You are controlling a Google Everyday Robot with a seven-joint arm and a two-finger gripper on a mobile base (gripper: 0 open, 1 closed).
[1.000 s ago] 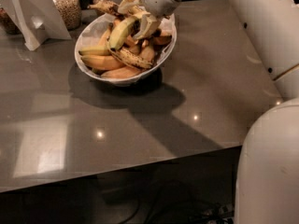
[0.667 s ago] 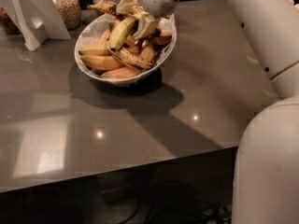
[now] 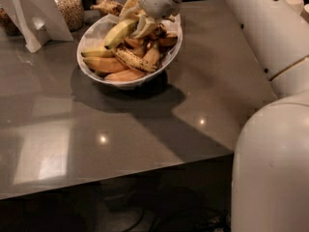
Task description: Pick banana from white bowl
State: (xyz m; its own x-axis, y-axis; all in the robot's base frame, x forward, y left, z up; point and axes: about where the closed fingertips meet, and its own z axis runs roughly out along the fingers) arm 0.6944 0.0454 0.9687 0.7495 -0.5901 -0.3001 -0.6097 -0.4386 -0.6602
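Status: end effector [image 3: 141, 22] is down in the far side of the white bowl [image 3: 90, 38], right on the upper end of the banana [image 3: 118, 33]. Can't tell from this view whether it is clenched on the fruit or released (the wrist housing covers the contact area).

The banana is in the bowl. It lies on top of the pile, tilted, with its near-left end resting on the smaller orange-yellow bananas [image 3: 104, 64] and its far end under the end effector. My read is that being topmost makes it reachable from above without digging through the speckled ones [image 3: 133, 60].

The arm comes in from the far right over the desk [image 3: 145, 134], probably so the bowl rim stays clear of the wrist.

Against a second ago there is almost nothing to report. Bowl is in the same spot, banana's near end has swung left, and the end effector has barely moved. No lift visible, so I judge the grasp step is in progress and the pick is not done.

Grain jar [image 3: 70, 7] and white card stand [image 3: 36, 21] at far left are not involved.
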